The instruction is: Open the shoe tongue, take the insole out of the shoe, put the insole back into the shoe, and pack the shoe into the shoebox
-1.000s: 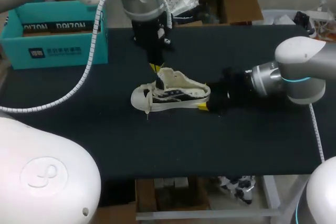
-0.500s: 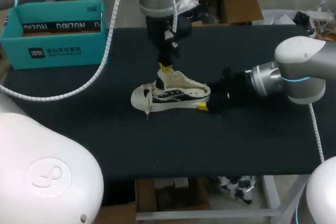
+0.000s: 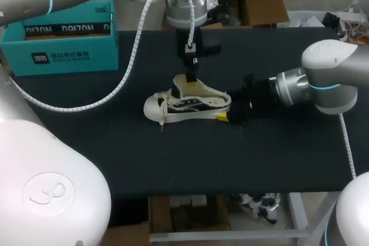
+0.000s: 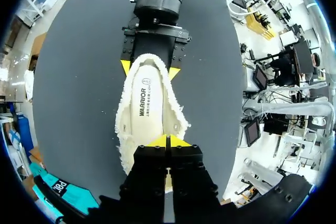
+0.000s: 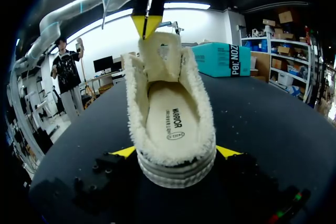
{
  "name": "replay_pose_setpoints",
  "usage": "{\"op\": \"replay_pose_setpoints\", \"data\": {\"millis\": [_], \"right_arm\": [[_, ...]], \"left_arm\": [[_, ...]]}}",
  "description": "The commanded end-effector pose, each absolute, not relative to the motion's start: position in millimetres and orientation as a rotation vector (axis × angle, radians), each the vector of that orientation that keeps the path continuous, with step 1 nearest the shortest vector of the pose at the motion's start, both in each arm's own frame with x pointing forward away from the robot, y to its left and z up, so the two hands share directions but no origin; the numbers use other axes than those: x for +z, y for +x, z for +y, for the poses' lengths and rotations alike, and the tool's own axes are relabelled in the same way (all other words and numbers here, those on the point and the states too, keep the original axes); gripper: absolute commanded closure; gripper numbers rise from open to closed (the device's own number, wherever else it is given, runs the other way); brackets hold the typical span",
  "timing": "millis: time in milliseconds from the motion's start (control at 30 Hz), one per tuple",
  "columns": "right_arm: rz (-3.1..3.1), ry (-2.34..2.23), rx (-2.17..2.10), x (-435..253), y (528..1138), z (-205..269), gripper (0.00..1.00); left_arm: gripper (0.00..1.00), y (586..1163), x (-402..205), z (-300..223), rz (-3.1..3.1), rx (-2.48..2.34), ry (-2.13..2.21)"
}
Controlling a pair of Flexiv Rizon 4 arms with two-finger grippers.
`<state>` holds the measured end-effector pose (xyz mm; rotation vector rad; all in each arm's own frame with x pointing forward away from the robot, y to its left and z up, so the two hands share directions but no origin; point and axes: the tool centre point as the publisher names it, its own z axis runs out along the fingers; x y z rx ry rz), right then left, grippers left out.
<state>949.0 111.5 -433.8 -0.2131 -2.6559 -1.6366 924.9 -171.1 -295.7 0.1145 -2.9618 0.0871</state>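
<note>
A white sneaker (image 3: pixel 187 103) lies mid-table with its toe to the left. Its fleece-lined tongue (image 5: pixel 160 56) stands up, and the insole (image 4: pixel 144 100) lies inside the shoe. My left gripper (image 3: pixel 189 78) hangs above the tongue. Its yellow tips (image 4: pixel 168 141) are shut together and are close to the tongue's top edge; I cannot see anything pinched between them. My right gripper (image 3: pixel 228 113) holds the heel (image 5: pixel 176 169), one finger on each side of it. The teal shoebox (image 3: pixel 57 38) stands open at the back left.
The black table (image 3: pixel 259 159) has free room in front of the shoe and to its left. My left arm's white cable (image 3: pixel 86 105) loops low over the table's left half.
My left gripper, shut throughout, has moved right from beside the shoe's far edge to above the tongue. The shoe and my right arm have stayed put.
</note>
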Motion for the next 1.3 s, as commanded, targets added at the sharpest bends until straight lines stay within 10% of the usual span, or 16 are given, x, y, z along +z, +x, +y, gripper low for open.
{"op": "replay_pose_setpoints", "data": {"millis": [33, 1167, 1300], "right_arm": [[-2.651, -0.211, -1.639, -444.0, 952.9, 113.2, 1.0], [-2.651, -0.211, -1.639, -444.0, 952.9, 113.2, 1.0], [-2.651, -0.211, -1.639, -444.0, 952.9, 113.2, 1.0]], "left_arm": [[1.0, 924.4, -320.2, -167.6, -2.957, 0.173, 0.101], [1.0, 904.8, -392.6, -177.0, -2.967, 0.094, 0.11], [0.74, 899.8, -396.3, -177.0, -2.984, 0.083, 0.092]]}}
